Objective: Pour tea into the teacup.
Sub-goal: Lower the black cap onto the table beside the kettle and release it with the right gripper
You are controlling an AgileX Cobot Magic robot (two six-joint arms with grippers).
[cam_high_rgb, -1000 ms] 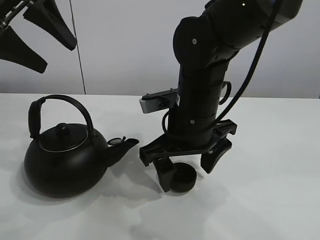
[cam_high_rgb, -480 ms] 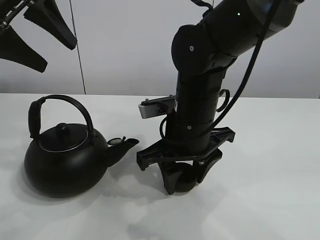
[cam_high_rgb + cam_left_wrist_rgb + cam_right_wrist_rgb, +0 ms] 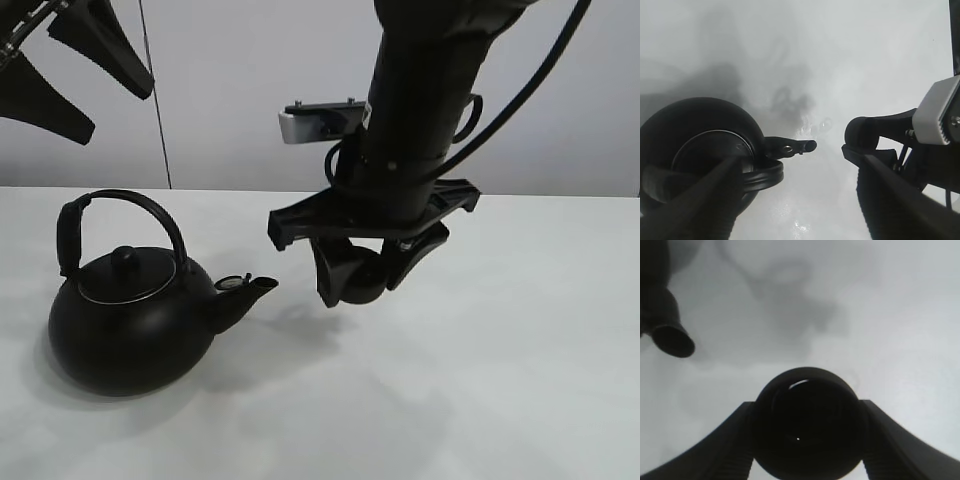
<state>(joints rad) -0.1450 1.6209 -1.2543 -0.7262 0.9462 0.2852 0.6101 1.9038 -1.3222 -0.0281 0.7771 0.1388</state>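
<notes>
My right gripper is shut on the small black teacup and holds it in the air above the white table, just right of the kettle's spout. In the right wrist view the teacup sits between the two fingers, mouth up, with the spout off to one side. The large black kettle with an arched handle stands on the table at the left. My left gripper is open, high at the upper left, above the kettle.
The white table stretches around the kettle and under the raised cup. A grey wall stands behind. The right arm rises over the table's middle.
My right gripper closed on the teacup, which stood on the table, and lifted it up. The kettle and the left arm have not moved.
</notes>
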